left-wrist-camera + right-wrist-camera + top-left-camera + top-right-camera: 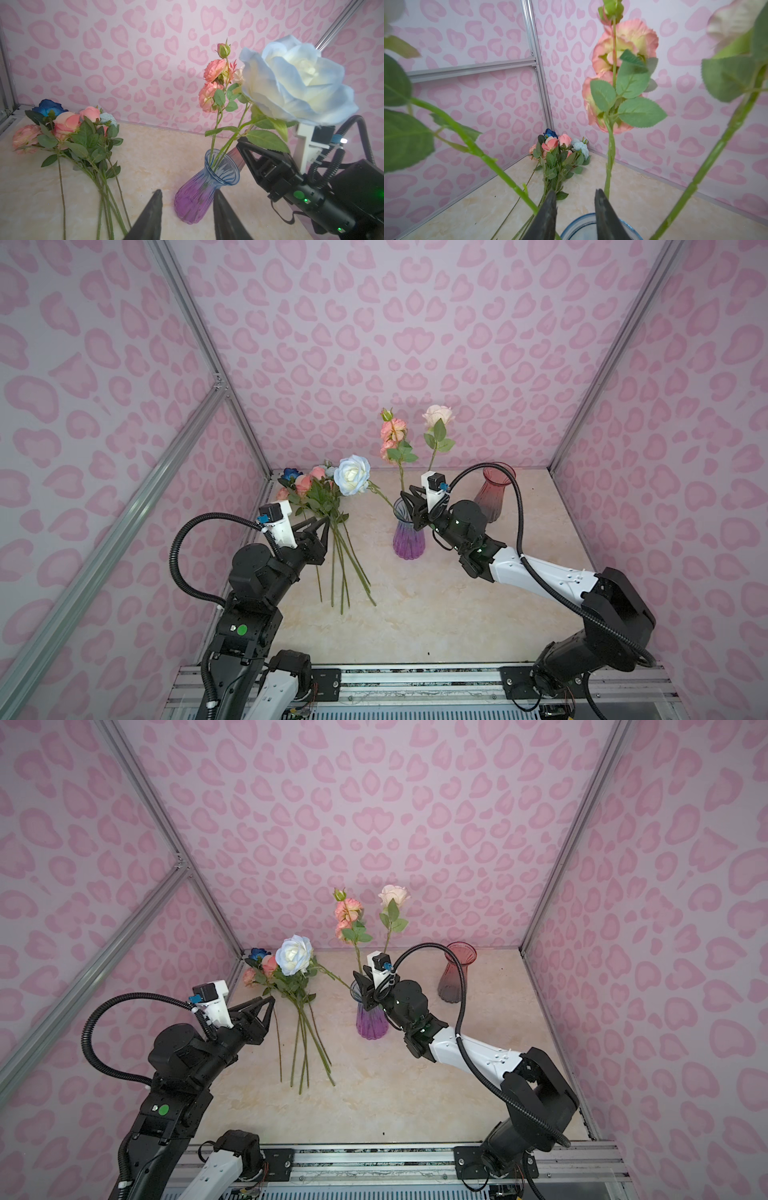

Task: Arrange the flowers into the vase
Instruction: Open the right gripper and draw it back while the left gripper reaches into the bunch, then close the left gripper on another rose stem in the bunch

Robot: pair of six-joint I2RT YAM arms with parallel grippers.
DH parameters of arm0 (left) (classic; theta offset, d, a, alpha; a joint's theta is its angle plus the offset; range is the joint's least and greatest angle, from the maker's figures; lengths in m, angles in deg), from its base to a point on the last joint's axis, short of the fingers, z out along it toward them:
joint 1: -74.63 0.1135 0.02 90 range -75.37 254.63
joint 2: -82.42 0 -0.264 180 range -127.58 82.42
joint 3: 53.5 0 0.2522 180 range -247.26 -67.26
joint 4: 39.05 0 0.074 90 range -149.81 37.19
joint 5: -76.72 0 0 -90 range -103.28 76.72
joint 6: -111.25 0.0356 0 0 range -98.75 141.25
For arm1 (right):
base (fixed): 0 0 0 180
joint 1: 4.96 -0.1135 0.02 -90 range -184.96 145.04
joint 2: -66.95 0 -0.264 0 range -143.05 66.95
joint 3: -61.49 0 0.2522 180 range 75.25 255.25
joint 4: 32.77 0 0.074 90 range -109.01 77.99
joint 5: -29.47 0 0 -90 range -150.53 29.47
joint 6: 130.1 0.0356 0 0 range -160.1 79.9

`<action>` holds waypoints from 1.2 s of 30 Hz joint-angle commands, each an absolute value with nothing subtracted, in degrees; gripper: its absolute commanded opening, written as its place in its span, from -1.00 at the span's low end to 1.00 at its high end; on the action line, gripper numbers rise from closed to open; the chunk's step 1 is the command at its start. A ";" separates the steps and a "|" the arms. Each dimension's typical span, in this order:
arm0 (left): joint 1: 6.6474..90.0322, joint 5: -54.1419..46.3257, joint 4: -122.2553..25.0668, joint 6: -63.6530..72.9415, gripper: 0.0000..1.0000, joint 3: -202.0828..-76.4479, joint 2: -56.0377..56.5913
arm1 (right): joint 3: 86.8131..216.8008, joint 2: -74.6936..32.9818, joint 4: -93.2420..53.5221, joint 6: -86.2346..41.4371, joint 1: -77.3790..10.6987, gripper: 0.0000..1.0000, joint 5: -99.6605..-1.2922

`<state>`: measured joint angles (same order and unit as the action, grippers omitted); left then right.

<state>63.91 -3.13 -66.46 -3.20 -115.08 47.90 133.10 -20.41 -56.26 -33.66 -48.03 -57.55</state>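
At the middle of the marble-look table (436, 614): a ribbed glass vase (408, 541), blue at the lip and purple below, standing upright. Three stems are in it:
- a coral spray (392, 433), nearly upright
- a cream rose (437, 414), tilted toward the back wall
- a white-blue rose (354, 475), leaning far out over the pile, its big head well past the rim

Right gripper (576, 191): right at the vase mouth, jaws apart, nothing between them. The white-blue stem passes just beside one finger, not gripped.

Left gripper (324, 522): hovers over the stems of the loose pile (316, 493), jaws apart and empty.

The pile lies in the back left corner, heads to the wall and stems (345, 568) fanned toward the arms. Coral, pink, pale blue and dark blue heads show; I can't count them. An empty red vase (496, 493) stands at the back right.

Handling, my guess:
- The flowers look light, with soft fabric heads on thin, springy stems.
- They are top-heavy, so a stem pinched low will likely swing.
- The best hold seems to be bare stem just below the leaves, never the head.
- The stems overlap, so lifting one may drag its neighbours.
- The glass vase looks tippable, so leaning stems shouldn't be pushed sideways.
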 commanded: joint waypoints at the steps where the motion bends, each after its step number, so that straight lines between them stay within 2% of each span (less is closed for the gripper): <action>1: 63.91 -6.60 -66.75 -4.80 -0.15 -115.95 46.72 | 132.30 -17.75 -54.91 -34.56 -48.28 -0.30 -58.93; 10: 63.96 -10.55 -67.61 -6.08 -0.15 -115.38 43.85 | 127.16 -9.78 -53.91 -34.40 -49.02 -0.28 -60.51; 16: 64.34 -16.70 -69.71 -6.91 -0.11 -116.43 37.34 | 122.06 -1.40 -50.79 -34.41 -49.69 -0.28 -61.11; 24: 68.35 -13.97 -69.24 -11.39 -0.09 -121.30 18.38 | 115.00 10.72 -44.49 -32.28 -49.72 -0.32 -66.35; 31: 68.59 -10.28 -67.63 -16.16 -0.19 -130.41 -1.67 | 110.30 14.93 -43.38 -31.11 -49.23 -0.33 -67.99; 36: 68.81 -11.75 -64.88 -19.22 -0.22 -133.53 -10.93 | 108.28 17.03 -42.76 -29.56 -47.79 -0.34 -67.05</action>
